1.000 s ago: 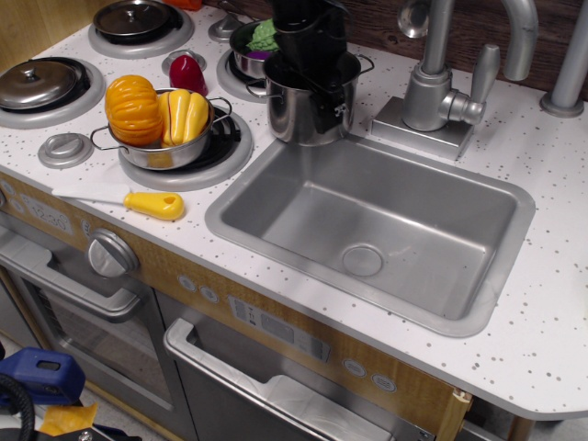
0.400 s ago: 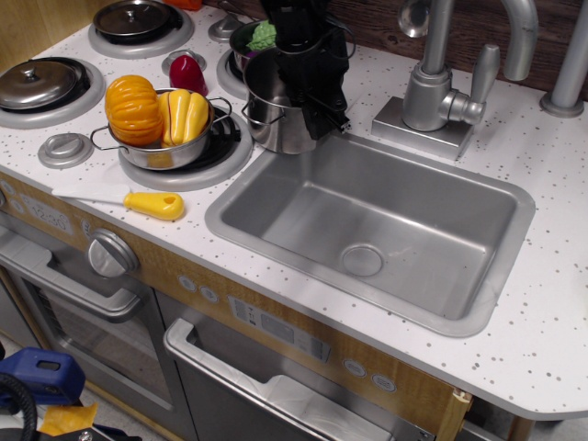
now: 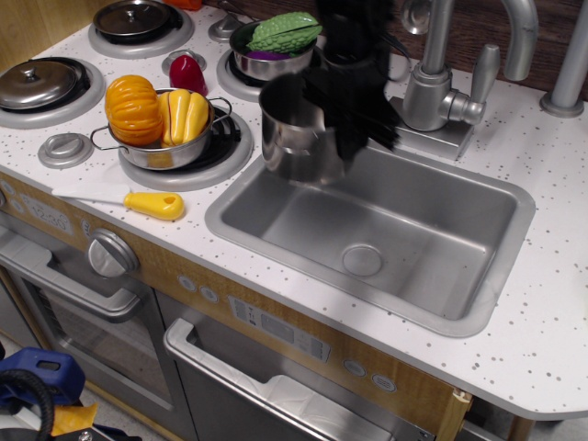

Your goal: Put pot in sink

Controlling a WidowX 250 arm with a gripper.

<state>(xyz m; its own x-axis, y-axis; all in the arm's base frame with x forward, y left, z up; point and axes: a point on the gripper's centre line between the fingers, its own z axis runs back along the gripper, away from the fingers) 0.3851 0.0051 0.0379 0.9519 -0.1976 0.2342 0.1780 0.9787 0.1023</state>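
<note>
The tall shiny steel pot hangs in the air, blurred by motion, over the far left corner of the grey sink. My black gripper is shut on the pot's right rim and holds it clear of the counter. The sink's basin shows its round drain and holds nothing.
A shallow pan with orange and yellow vegetables sits on the front right burner. A pan with green and purple vegetables stands behind. A yellow-handled knife lies on the counter. The faucet stands behind the sink.
The pot has been lifted off the counter and carried right and forward, from beside the burners to above the sink's far left corner. The green-vegetable pan is now uncovered.
</note>
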